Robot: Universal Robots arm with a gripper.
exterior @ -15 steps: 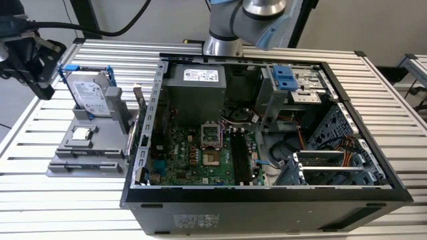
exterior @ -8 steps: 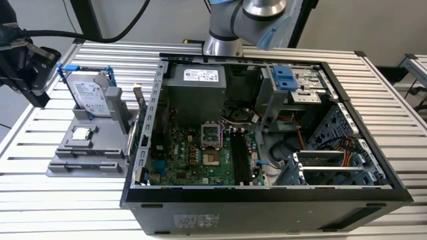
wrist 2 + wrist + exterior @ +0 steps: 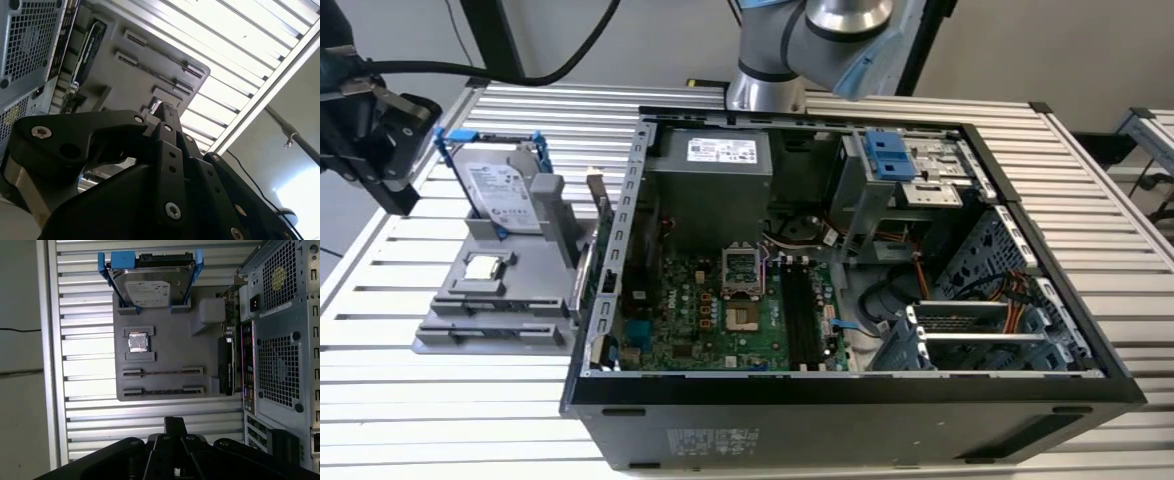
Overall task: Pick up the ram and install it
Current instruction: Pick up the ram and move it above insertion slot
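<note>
First wrist view looks down on the grey tray [image 3: 170,347], whose moulded seats keep each part ready for a straight lift. The hard drive [image 3: 150,287] is propped in its blue frame and the processor chip [image 3: 137,341] sits in a square nest. The ram [image 3: 225,367], I reckon, is the two long thin sticks in the slotted holders at the tray's near end. The gripper [image 3: 175,424] hovers off the tray's near edge, pinched together, holding nothing.

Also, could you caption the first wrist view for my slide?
Gripper facing the grey tray with hard drive and processor chip, beside the computer case.
</note>
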